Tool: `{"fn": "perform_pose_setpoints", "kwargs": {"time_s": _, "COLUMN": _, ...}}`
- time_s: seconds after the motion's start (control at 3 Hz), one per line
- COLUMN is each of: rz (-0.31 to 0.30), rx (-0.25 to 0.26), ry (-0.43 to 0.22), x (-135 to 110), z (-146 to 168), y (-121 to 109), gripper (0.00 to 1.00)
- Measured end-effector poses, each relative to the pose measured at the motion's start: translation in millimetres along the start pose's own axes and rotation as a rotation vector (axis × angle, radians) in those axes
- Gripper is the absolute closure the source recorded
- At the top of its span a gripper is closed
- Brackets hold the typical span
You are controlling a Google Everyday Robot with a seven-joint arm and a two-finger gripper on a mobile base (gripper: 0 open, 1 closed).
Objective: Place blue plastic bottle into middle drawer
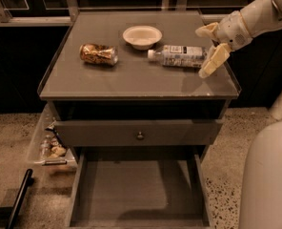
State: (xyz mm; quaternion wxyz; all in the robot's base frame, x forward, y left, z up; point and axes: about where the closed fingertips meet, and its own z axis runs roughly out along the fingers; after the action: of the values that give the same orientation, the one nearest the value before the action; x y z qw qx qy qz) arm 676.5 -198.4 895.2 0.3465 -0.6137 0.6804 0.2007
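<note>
Widely parted, gripper fingers beside blue plastic bottle

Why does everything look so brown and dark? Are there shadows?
Camera view: the light is dim and warm, tinting everything brownish. The middle drawer floor lies partly in the arm's shadow. The gripper, jaws open just right of the blue plastic bottle, looks brightest. The background is nearly black.

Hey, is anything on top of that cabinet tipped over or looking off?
Two things lie on their sides on the cabinet top: the blue plastic bottle, cap toward the bowl, and the golden can, which looks crumpled. Nothing seems spilled. The gripper is open at the bottle's base end, not holding it.
</note>
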Motion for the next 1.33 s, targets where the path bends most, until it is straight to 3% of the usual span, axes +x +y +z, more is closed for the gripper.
{"fn": "perform_pose_setpoints", "kwargs": {"time_s": 0.33, "rz": 0.056, "rx": -0.006, "ry": -0.025, "x": -6.4, "z": 14.8, "y": -15.5, "gripper": 0.00}}
{"fn": "perform_pose_setpoints", "kwargs": {"time_s": 1.33, "rz": 0.069, "rx": -0.013, "ry": -0.047, "x": -10.3, "z": 35.3, "y": -27.7, "gripper": 0.00}}
